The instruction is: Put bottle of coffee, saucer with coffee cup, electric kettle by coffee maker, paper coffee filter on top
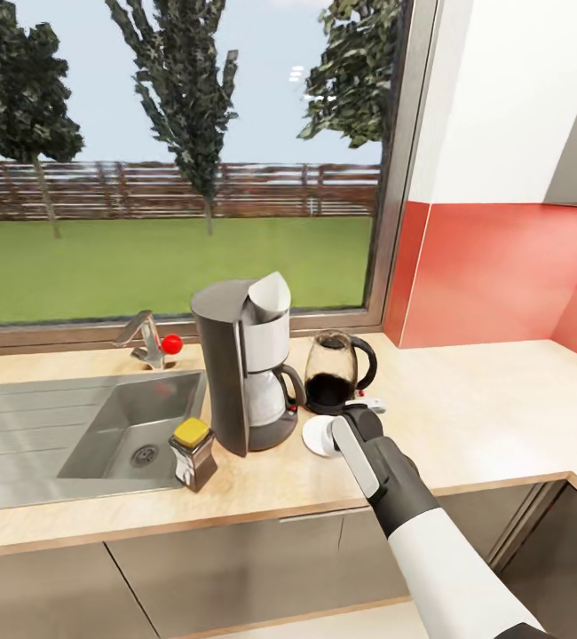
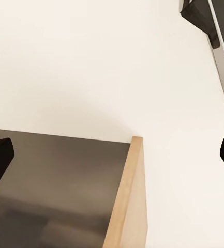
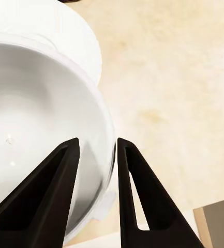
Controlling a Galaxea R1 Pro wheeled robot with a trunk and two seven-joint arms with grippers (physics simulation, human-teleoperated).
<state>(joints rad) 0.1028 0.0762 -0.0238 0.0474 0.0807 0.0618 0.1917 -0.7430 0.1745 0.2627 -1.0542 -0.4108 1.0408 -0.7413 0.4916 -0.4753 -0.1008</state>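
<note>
The coffee maker (image 1: 246, 368) stood on the kitchen countertop (image 1: 484, 408) just right of the inset steel sink (image 1: 75, 435), with a white paper filter (image 1: 271, 297) sticking up from its top. The bottle of coffee (image 1: 193, 453) sat at its near left, close to the sink's rim and not far from the counter's front edge. The electric kettle (image 1: 337, 373) stood just right of the machine, toward the window (image 1: 182, 160).

The right gripper (image 1: 346, 426) had reached in over the near edge, and in the right wrist view its two dark fingers (image 3: 137, 196) straddled the rim of the coffee cup (image 3: 39, 134), one inside the bowl and one outside, still apart around its wall. The cup sat over the saucer (image 1: 317, 437), whose white edge showed just near and right of the machine's base.

Right of the kettle the worktop lay open toward the red backsplash (image 1: 501, 275) and the corner.

The left gripper (image 2: 112, 155) hung with its fingertips spread wide apart, grasping nothing, over a wooden edge (image 2: 127, 201) bordering a dark panel and a pale floor.
</note>
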